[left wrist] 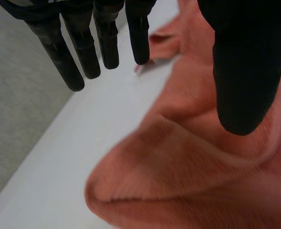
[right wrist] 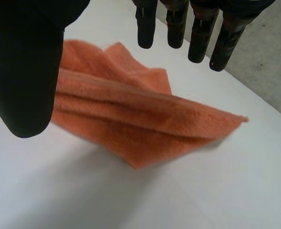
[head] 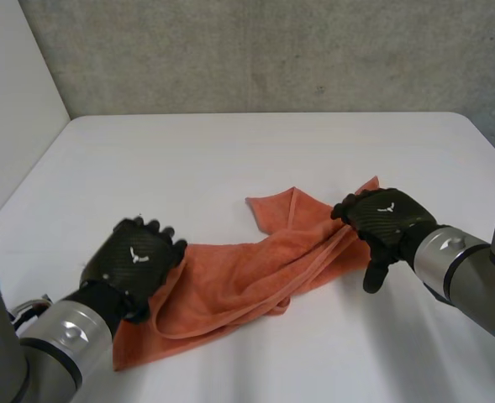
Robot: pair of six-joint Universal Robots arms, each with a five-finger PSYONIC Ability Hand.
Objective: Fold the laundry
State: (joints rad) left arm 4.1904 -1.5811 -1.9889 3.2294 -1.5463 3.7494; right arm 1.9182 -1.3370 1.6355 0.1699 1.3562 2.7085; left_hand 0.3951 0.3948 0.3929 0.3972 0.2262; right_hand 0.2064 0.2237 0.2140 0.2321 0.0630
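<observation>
An orange towel lies crumpled and partly folded across the near middle of the white table. My left hand hovers over the towel's left end, fingers straight and spread, thumb apart, nothing held. The towel bulges up under that palm. My right hand is above the towel's right corner, fingers straight, thumb wide apart, holding nothing. The towel's corner rises in folds below it.
A grey concrete wall runs behind the table's far edge. A white wall stands at the left. Bare tabletop stretches beyond the towel toward the back and to both sides.
</observation>
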